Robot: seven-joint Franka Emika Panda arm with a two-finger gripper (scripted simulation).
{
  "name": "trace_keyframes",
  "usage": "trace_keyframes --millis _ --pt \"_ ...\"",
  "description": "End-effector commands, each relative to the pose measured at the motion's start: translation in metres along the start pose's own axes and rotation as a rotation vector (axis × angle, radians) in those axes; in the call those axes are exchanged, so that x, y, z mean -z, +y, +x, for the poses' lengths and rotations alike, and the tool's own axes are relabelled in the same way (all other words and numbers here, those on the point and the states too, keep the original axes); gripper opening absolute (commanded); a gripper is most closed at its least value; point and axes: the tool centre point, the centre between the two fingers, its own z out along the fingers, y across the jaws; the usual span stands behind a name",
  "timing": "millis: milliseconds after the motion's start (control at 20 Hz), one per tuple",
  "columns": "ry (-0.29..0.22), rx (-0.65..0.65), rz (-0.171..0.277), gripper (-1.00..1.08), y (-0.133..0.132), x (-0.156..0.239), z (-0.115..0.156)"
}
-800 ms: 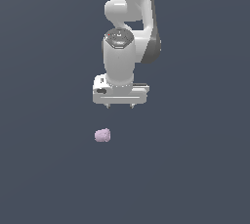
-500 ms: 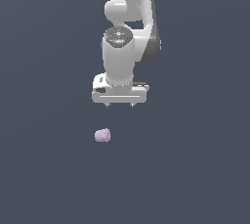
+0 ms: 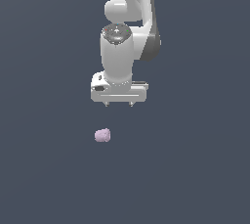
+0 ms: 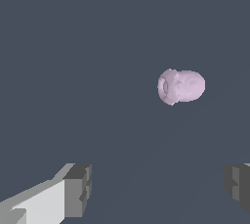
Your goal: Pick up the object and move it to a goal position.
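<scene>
While my gripper [image 3: 119, 104] hangs at frame centre, fingers [image 4: 78, 190] spread and empty, the object [image 3: 102, 135] lies apart, lower left.

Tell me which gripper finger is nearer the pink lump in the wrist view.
The right one: the pink lump lies beyond both fingers, apart from the open gripper.

Franka Panda arm [image 3: 128, 3]: white, entering from the top of the exterior view and hanging roughly vertical. Wrist section [image 3: 117, 54]: white cylinder with a dark joint band on the exterior view's right. Gripper [image 3: 119, 103]: wide white hand body pointing straight down, two short fingertips set well apart, nothing between them. Wrist view: both dark grey finger pads [image 4: 78, 190] stand wide apart with a bare gap between.
</scene>
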Motion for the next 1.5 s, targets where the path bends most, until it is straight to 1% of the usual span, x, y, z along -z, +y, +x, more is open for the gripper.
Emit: trace_keyframes --millis 0,300,550,1450 --pt "-0.001 -0.017 0.001 1.0 0.001 -0.001 0.001" --pt "-0.002 -0.102 0.005 1.0 0.005 -0.006 0.005" --pt "-0.005 -0.214 0.01 1.0 0.01 -0.013 0.011" --pt "-0.016 -0.768 0.022 1.0 0.039 -0.049 0.038"
